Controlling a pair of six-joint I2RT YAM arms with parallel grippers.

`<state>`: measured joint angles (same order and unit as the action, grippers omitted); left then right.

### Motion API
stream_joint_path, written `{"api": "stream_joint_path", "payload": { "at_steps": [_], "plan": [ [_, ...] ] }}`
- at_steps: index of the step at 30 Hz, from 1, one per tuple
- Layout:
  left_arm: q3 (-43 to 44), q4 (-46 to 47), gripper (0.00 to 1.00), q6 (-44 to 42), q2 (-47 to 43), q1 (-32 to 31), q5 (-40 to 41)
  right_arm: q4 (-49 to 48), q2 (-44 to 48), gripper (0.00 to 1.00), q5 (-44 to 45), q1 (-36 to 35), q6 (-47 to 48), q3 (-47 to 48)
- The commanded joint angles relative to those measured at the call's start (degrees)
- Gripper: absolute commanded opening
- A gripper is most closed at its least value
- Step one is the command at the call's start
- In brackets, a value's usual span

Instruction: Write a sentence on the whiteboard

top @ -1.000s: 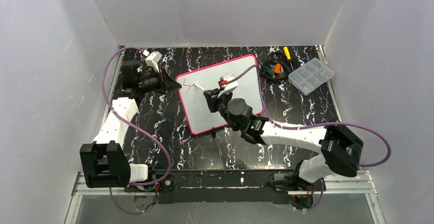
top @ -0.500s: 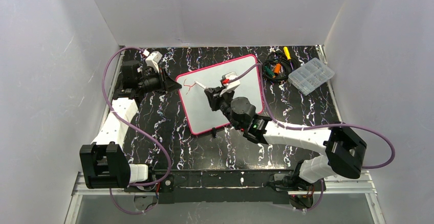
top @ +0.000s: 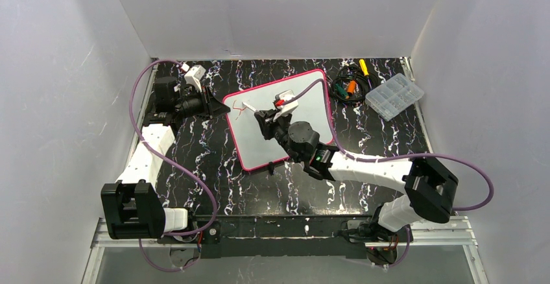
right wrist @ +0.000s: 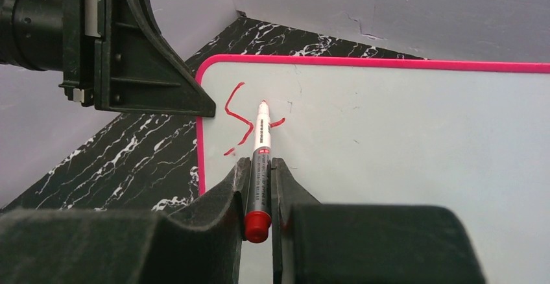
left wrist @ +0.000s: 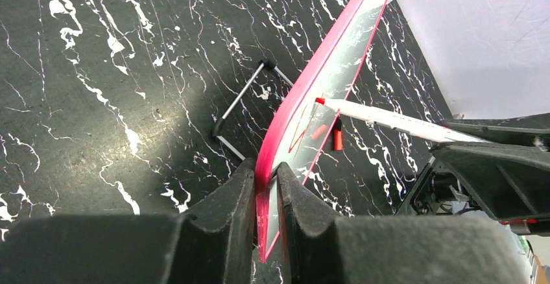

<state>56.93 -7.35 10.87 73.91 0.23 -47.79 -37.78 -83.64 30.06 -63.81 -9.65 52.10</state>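
Note:
The whiteboard [top: 311,102], white with a pink-red border, stands tilted on the black marble table. My left gripper [top: 217,107] is shut on its left edge; in the left wrist view its jaws [left wrist: 264,170] pinch the pink rim [left wrist: 324,76]. My right gripper [top: 264,118] is shut on a red-capped white marker [right wrist: 262,148], whose tip is at the board's upper left corner. Of the sentence [right wrist: 239,118], only an S-shaped red stroke and a short dash beside the tip show. The marker also shows in the left wrist view [left wrist: 389,118].
A clear plastic compartment box [top: 394,96] lies at the back right, beside a tangle of cables and small tools [top: 347,86]. A wire stand [left wrist: 243,106] props the board from behind. A black clip [top: 271,166] sits on the board's near edge. White walls enclose the table.
My right gripper with the marker has shifted slightly left and toward the back over the board's corner. The short red stroke next to the S shape was already there. The left gripper has not moved.

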Motion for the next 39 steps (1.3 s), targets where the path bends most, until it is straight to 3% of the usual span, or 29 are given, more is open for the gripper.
{"api": "stream_joint_path", "payload": {
  "at_steps": [1,39],
  "plan": [
    [-1.0,-2.0,0.0,-0.8,-1.8,-1.0,-1.4,-4.1,-0.6,0.01,1.7,0.2,1.6,2.8],
    [-1.1,-2.0,0.0,-0.9,-1.9,-1.0,-1.3,3.5,4.7,0.01,2.3,-0.8,-5.7,-5.0]
  ]
}}
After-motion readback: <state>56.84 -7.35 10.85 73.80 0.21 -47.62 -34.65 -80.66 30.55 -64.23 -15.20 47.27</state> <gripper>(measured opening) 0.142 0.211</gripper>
